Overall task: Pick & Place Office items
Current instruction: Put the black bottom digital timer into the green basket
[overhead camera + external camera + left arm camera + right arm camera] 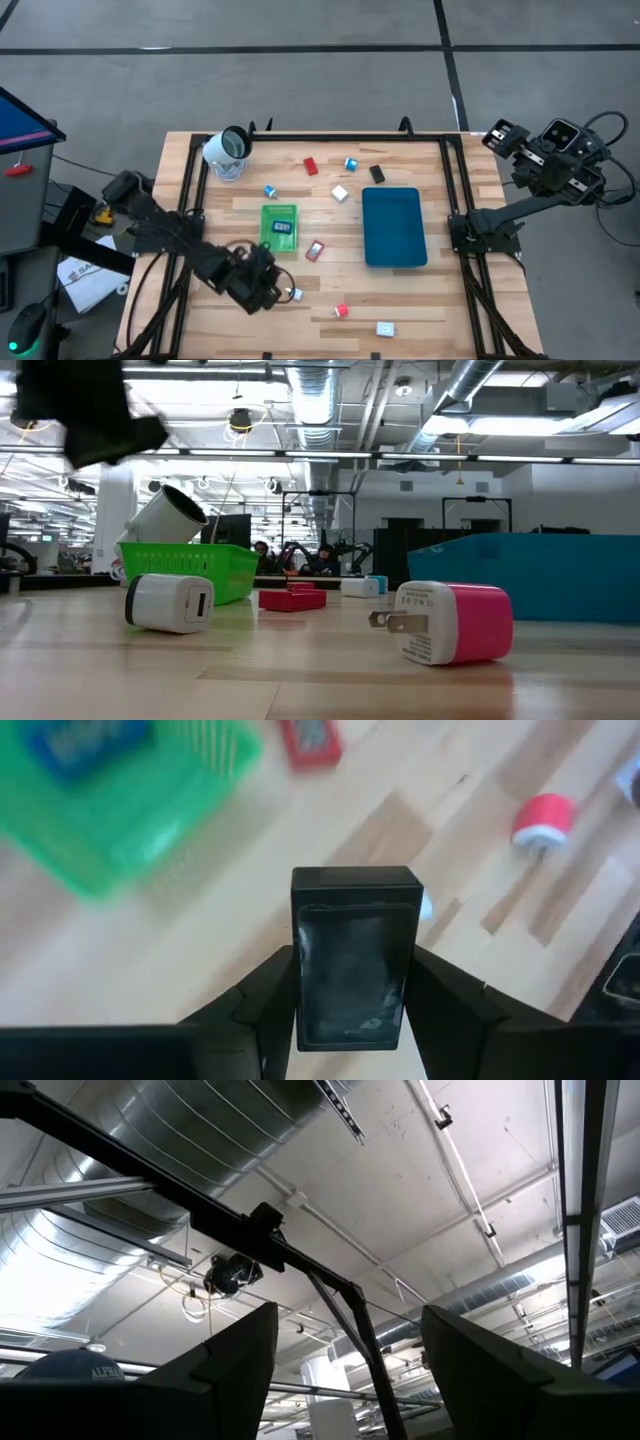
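My left gripper (262, 272) hangs over the table's near left part, just on the near side of the green tray (279, 228), and is shut on a black rectangular block (352, 955). Other office items lie scattered on the wood: a red block (315, 250), a pink plug (342, 311), a white plug (385, 328) and a small white-and-blue piece (295, 294) beside the gripper. A blue item lies in the green tray. My right gripper (345, 1370) is raised off the table's far right corner, pointing at the ceiling, open and empty. My left gripper pinches the black block by its two long sides (300, 970) between its two fingers (262, 1000). The block lies along the fingers and its far end sticks out past their tips. The fingers slant down from the near left. The block is lifted clear of the table.
A dark blue tray (393, 227) lies right of centre. A white cylinder (228, 152) lies on its side at the far left corner. More small pieces, among them red (311, 166), blue (351, 163), black (377, 174) and white (340, 193) ones, lie toward the far edge. Bare wood shows at the near centre.
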